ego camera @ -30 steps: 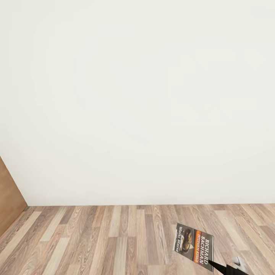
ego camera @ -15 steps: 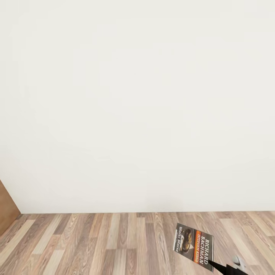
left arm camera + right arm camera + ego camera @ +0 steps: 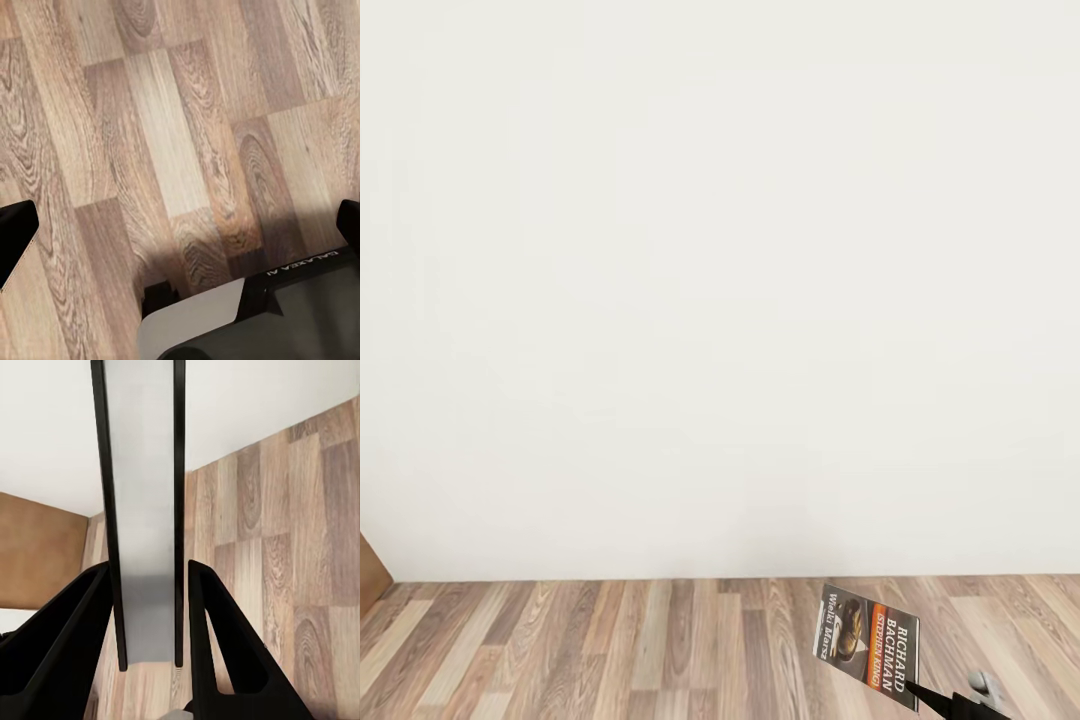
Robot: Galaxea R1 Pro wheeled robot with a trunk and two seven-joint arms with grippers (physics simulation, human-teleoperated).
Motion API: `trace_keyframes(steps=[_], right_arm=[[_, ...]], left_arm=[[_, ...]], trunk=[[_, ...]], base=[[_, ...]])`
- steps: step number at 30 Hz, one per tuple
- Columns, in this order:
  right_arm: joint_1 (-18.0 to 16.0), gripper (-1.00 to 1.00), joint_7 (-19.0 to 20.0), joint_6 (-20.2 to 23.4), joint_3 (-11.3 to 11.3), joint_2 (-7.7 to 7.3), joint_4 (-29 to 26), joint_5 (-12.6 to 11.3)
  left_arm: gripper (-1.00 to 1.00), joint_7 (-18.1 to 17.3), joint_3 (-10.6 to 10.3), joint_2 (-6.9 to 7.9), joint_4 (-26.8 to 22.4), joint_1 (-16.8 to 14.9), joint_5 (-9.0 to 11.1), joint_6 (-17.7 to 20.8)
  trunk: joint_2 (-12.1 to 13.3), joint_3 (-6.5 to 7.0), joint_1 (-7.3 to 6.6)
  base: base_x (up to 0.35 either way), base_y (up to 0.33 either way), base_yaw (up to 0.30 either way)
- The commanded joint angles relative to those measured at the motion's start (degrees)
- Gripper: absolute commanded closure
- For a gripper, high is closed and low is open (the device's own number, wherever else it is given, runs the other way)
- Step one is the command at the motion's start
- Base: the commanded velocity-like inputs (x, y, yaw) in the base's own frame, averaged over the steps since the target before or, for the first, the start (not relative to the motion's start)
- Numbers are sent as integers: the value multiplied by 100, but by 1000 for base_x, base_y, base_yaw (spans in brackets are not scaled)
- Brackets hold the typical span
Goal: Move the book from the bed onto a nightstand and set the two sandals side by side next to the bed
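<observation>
Head toward wall; wrists floorward.

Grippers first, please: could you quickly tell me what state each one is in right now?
Left gripper: open, holding nothing.
Right gripper: shut on the book.

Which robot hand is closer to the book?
Right. The right gripper is shut on the book, its jaws on either side. The left gripper is open, over bare wood floor.
</observation>
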Motion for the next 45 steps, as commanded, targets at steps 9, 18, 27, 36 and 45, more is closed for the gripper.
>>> trace_keyframes(steps=[9,18,27,36,45], right_arm=[[-5,100,17,32,11,-1,0,-62],[-5,100,16,32,11,-1,2,-62],[-5,100,18,32,11,-1,0,-62],[-5,100,22,32,11,-1,-2,-62],[-5,100,22,32,11,-1,-1,-62]], left_arm=[[-100,-17,49,2,3,-1,-52,-18],[-100,-17,49,2,3,-2,-52,-17],[-100,-17,47,2,3,-1,-52,-17],[-100,-17,49,2,3,-4,-52,-18],[-100,-17,49,2,3,-4,-52,-18]], trunk=[[-6,-8,4],[-6,-8,4],[-6,-8,4],[-6,-8,4],[-6,-8,4]], base=[[288,0,0],[288,0,0],[196,0,-143],[8,0,-145],[164,0,-10]])
